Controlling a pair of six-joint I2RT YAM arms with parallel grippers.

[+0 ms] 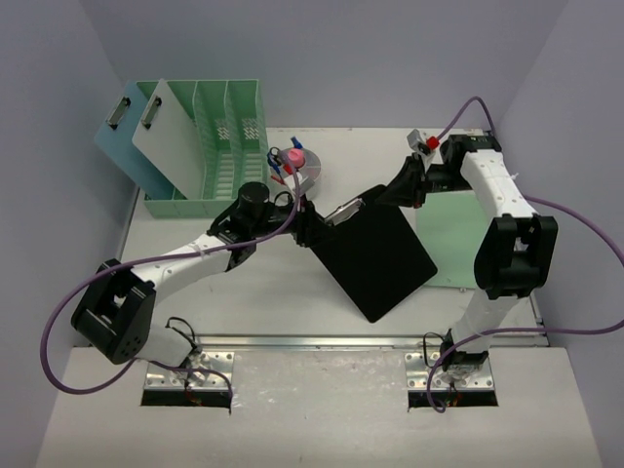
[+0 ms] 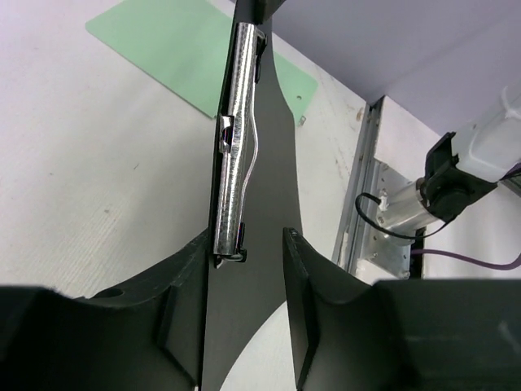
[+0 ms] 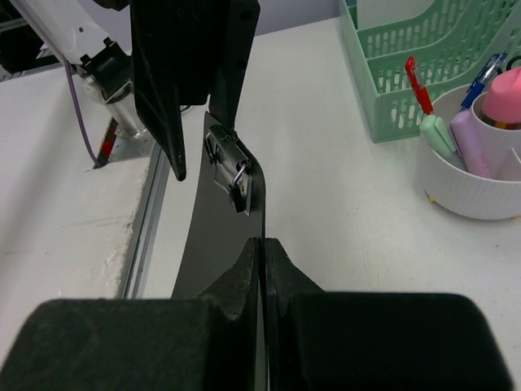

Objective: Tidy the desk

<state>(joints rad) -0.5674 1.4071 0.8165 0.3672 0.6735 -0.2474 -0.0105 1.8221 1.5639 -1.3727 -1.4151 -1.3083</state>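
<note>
Right end effector [image 3: 262, 248] pinches the black clipboard [image 1: 375, 255]; left end effector [image 2: 247, 244] straddles its clip [image 2: 236, 138], grip unclear.

Four clipboards [image 1: 380, 258], one rack [image 1: 185, 207] (green), one cup [image 1: 314, 178]

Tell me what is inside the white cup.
Standing in the cup: a red-tipped tool, a green marker, a lilac marker, a pink marker and a blue pen. Its wall hides their lower ends.

White desk [image 1: 244, 312] under rack [image 1: 185, 207], cup [image 1: 312, 180], sheet [image 1: 453, 239]
</note>
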